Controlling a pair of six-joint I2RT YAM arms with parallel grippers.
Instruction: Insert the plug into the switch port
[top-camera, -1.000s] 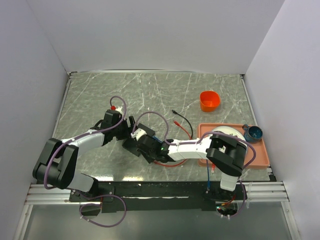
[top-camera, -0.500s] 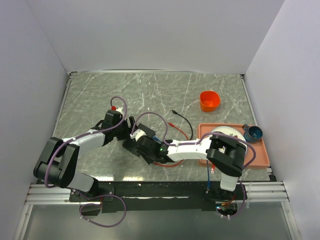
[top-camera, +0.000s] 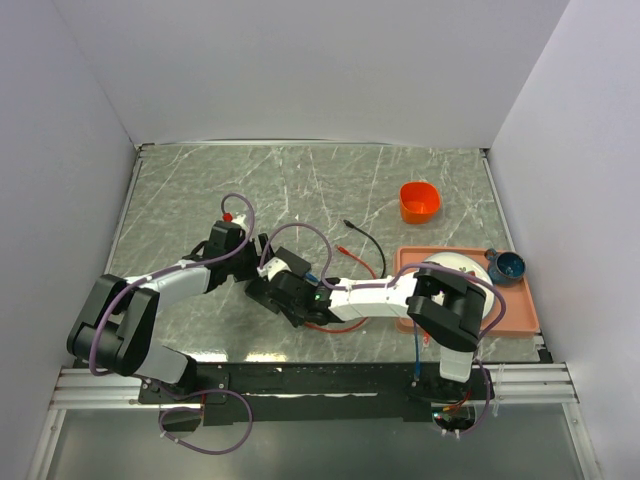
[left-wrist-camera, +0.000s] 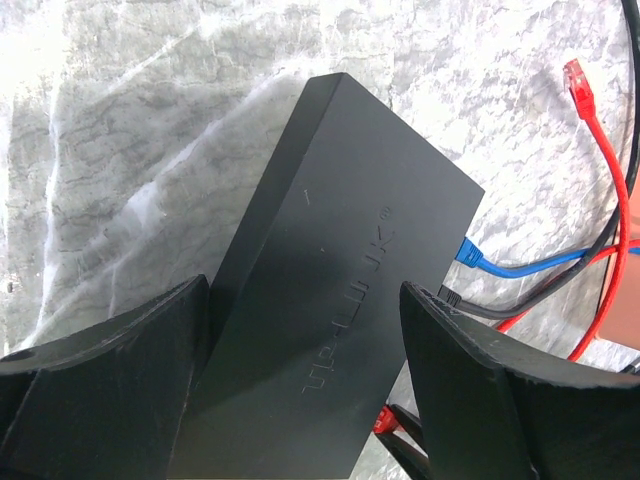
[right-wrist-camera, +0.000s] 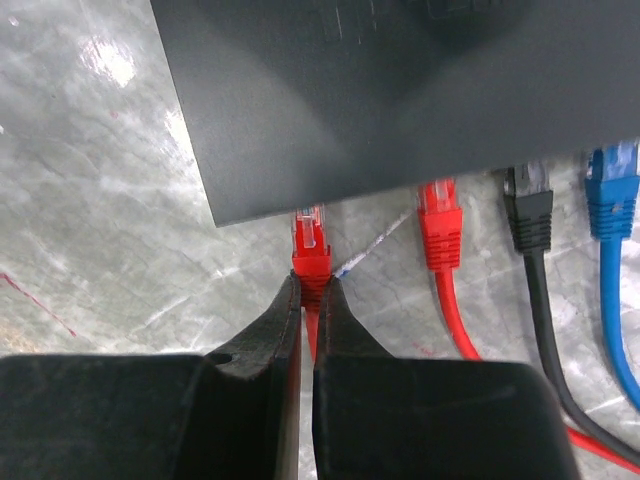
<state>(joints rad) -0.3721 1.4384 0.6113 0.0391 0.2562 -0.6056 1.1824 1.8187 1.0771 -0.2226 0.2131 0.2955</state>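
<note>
The black switch box (right-wrist-camera: 400, 90) lies flat on the marble table and also shows in the left wrist view (left-wrist-camera: 340, 280). My right gripper (right-wrist-camera: 311, 285) is shut on the boot of a red plug (right-wrist-camera: 310, 240). The plug's clear tip sits at the box's port edge, at the leftmost socket. Another red plug (right-wrist-camera: 440, 225), a black plug (right-wrist-camera: 530, 205) and a blue plug (right-wrist-camera: 612, 190) sit in sockets to its right. My left gripper (left-wrist-camera: 305, 400) straddles the box near the held plug with its jaws open; a gap shows at the right finger (left-wrist-camera: 500, 400). In the top view both grippers meet at the box (top-camera: 258, 292).
A loose red plug (left-wrist-camera: 575, 80) and cable lie right of the box. A salmon-pink tray (top-camera: 520, 315) at the right holds a white bowl (top-camera: 455, 265) and a blue cup (top-camera: 507, 266). An orange cup (top-camera: 420, 201) stands behind it. A loose black cable (top-camera: 360, 232) lies mid-table.
My right gripper has stayed at the box with the red plug in it. The left arm has hardly moved.
</note>
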